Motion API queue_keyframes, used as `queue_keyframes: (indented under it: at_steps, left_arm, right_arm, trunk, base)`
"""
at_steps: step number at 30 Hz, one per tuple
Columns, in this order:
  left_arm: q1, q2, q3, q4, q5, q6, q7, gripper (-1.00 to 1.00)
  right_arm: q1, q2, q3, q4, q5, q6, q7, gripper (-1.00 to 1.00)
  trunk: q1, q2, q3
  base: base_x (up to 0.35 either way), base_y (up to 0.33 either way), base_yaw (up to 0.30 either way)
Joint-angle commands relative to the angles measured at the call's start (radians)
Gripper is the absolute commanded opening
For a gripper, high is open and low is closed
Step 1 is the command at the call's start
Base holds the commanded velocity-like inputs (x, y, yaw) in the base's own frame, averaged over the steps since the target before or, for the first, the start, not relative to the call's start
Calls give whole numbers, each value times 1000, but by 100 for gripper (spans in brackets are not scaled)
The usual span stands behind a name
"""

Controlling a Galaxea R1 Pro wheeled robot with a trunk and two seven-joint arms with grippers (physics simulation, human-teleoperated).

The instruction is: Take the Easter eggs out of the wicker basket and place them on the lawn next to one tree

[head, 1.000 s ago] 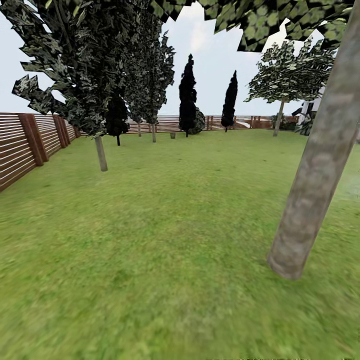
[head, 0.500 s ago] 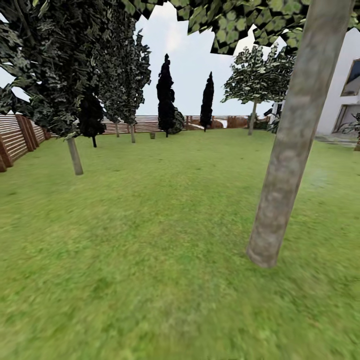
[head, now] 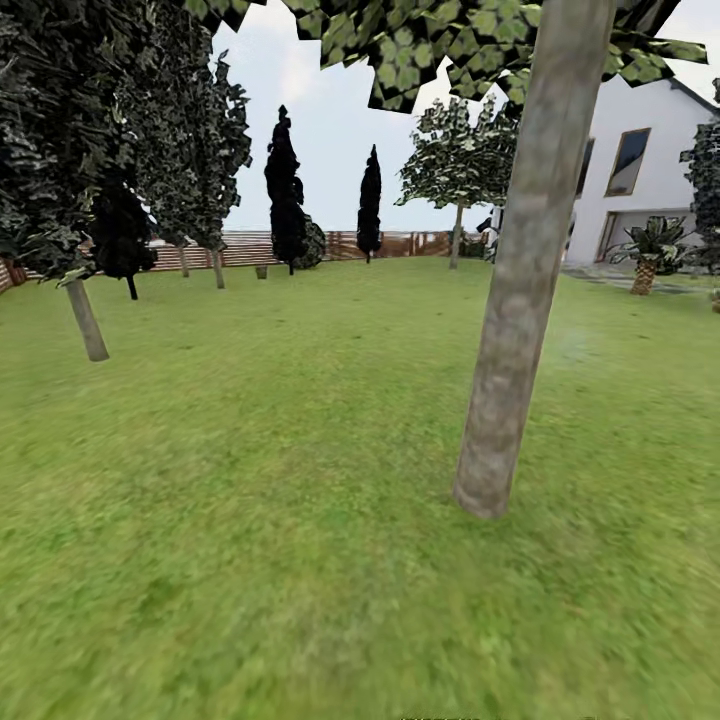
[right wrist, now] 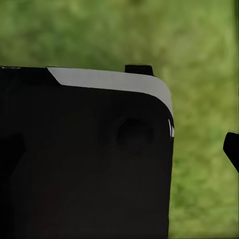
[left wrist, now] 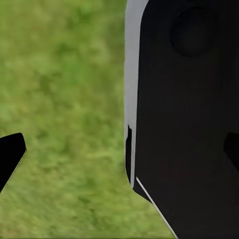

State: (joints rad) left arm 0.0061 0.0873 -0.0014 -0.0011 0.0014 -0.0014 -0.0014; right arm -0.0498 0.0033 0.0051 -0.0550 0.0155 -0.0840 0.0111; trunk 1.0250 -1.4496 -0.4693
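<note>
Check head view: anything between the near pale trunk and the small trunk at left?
Just mottled lawn between the near trunk and the small trunk; nothing stands on that stretch in the head view.

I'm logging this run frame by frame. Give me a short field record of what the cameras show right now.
setting: lawn in a fenced garden
nearest tree: pale trunk, right of centre, close
other trees: pale-trunked tree at left; black cone trees by the far fence
building: white house, far right
possible basket: tiny brown thing near the fence, too small to tell
eggs: unseen
jaws: both open
</note>
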Motion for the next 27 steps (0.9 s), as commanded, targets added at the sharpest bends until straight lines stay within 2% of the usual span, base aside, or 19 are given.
queue_keyframes:
  at_steps: [1, 15, 27]
  left_arm:
    - [0, 0, 0, 0, 0, 0, 0, 100]
    - [0, 1, 0, 0, 0, 0, 0, 100]
    - [0, 1, 0, 0, 0, 0, 0, 100]
  right_arm:
    - [-1, 0, 0, 1, 1, -3, 1, 100]
    - [-1, -1, 0, 1, 3, -3, 1, 100]
    - [-1, -4, -2, -1, 2, -8, 0, 100]
  trunk:
    - [0, 0, -1]
    - [0, 0, -1]
    - [0, 0, -1]
  base:
    - [0, 0, -284]
    - [0, 0, -277]
    - [0, 0, -29]
